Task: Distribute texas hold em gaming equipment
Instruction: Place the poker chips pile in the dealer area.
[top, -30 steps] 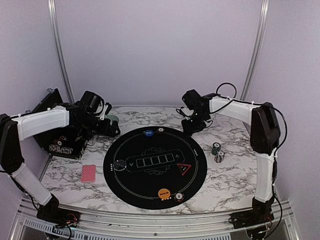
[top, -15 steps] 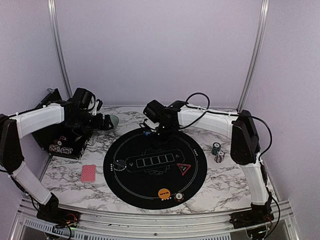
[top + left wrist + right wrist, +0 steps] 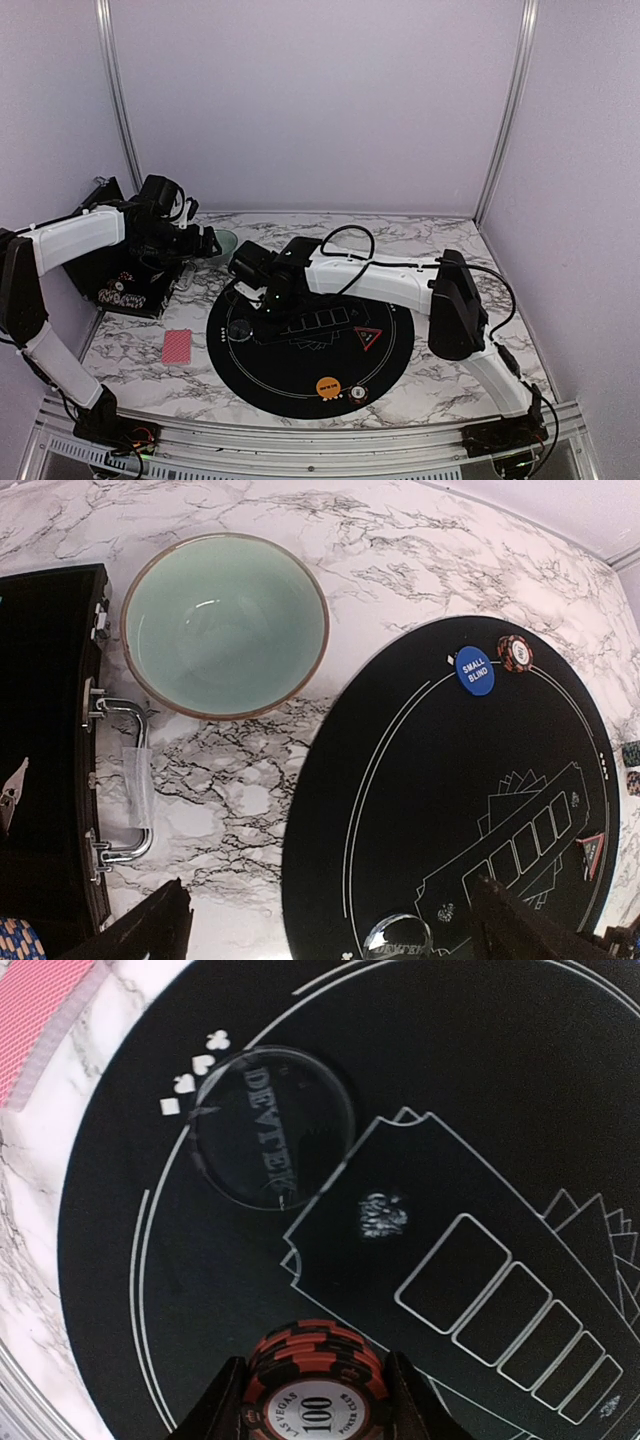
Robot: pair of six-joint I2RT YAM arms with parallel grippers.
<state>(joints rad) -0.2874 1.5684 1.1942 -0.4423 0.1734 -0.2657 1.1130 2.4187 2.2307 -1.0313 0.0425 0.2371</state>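
R arm [image 3: 370, 280] made the big move. 1 sec ago it was stretched out to the top R edge of the mat. Now it reaches all the way over to the L part of the black mat [image 3: 300, 385]. R pincer [image 3: 317, 1400] is gripping a red & black chip stack [image 3: 317, 1375]; the top one says 100. It hangs over the mat, near the clear DEALER disc [image 3: 272, 1125]. I think it fetched chips & is taking them to the seat on that side. Drop not done yet. L arm [image 3: 70, 235] pulled back a bit toward the black case [image 3: 110, 280]. L pincer [image 3: 330, 900] is wide open w/ nothing in it.

Room: plain pale walls [image 3: 320, 100] w/ metal poles [image 3: 112, 100]. The table is white marble w/ grey lines. On it, big to small: the mat, the case, a teal bowl [image 3: 225, 625] just beside the mat, pink-backed cards [image 3: 177, 346] on the marble L of the mat. By the mat's edge: orange disc [image 3: 328, 386] w/ a small chip [image 3: 357, 393] just beside it, blue SMALL BLIND disc [image 3: 474, 670] w/ a striped chip [image 3: 515, 652] next to it. Red triangle [image 3: 368, 337] sits further in.
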